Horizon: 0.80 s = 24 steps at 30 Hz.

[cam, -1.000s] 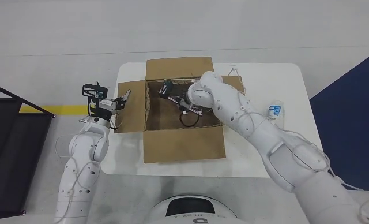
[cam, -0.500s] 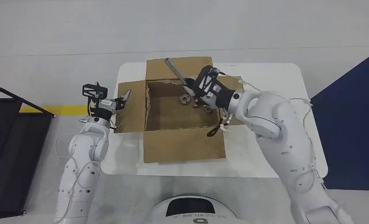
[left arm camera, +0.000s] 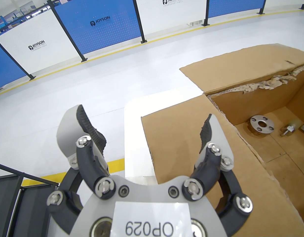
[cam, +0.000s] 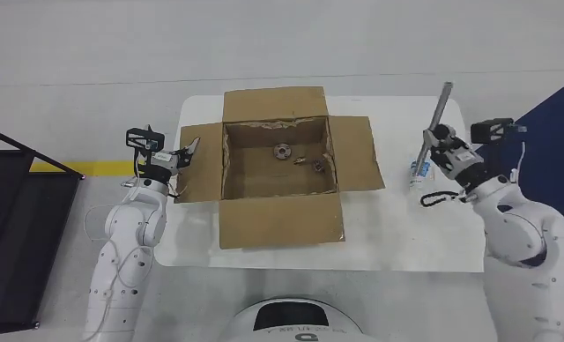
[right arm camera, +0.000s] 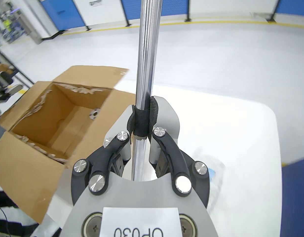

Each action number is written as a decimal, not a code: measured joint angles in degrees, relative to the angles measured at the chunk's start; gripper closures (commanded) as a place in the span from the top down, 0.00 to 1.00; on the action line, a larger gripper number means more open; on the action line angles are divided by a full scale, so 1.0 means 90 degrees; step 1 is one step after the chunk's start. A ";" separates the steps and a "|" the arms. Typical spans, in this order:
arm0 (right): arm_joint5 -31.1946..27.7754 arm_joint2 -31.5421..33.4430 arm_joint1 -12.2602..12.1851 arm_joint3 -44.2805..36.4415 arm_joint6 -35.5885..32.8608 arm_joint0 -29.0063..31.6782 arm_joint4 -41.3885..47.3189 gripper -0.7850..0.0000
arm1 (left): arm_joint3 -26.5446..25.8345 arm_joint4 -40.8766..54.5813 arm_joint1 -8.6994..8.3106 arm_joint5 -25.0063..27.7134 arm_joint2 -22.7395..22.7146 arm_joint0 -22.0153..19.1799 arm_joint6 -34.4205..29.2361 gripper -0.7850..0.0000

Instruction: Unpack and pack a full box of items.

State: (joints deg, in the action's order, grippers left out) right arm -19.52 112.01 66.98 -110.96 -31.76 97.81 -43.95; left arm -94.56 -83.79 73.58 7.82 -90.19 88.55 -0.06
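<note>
An open cardboard box (cam: 280, 220) stands mid-table with its flaps spread. On its floor lie a metal flange ring (cam: 282, 152) and small metal parts (cam: 315, 165). My right gripper (cam: 438, 141) is above the table's right end, shut on a shiny metal rod (cam: 441, 104) that points away from the wrist. In the right wrist view the pads (right arm camera: 153, 117) clamp the rod (right arm camera: 149, 38), with the box (right arm camera: 31, 134) off to one side. My left gripper (cam: 181, 155) is open and holds nothing, beside the box's left flap. The left wrist view shows this gripper (left arm camera: 144, 111), the flange (left arm camera: 261, 125) and a small part (left arm camera: 291, 128).
A small clear bottle with a blue label (cam: 420, 172) lies on the white table (cam: 397, 241) under my right gripper. A black rack (cam: 18, 227) stands on the floor to the left. There is bare tabletop right of the box.
My right arm lifted the rod out of the box and swung it right, to above the table's right end. The left arm stayed still.
</note>
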 measured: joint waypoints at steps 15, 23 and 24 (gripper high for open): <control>0.1501 0.0192 -0.0142 0.1907 -0.2436 -0.0424 0.0536 0.00 | 0.0000 0.0000 0.0000 0.0000 0.0000 0.0000 0.0000 1.00; 0.1647 0.0155 -0.0231 0.2614 -0.2782 -0.0815 0.0544 0.00 | 0.0000 0.0000 0.0000 0.0000 0.0000 0.0000 0.0000 1.00; 0.1746 0.0177 -0.0242 0.2714 -0.2809 -0.0843 0.0552 0.00 | 0.0000 0.0000 0.0000 0.0000 0.0000 0.0000 0.0000 1.00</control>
State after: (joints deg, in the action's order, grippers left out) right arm -3.80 113.60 64.81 -86.54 -57.04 90.23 -38.99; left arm -94.56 -83.79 73.58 7.82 -90.19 88.55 -0.06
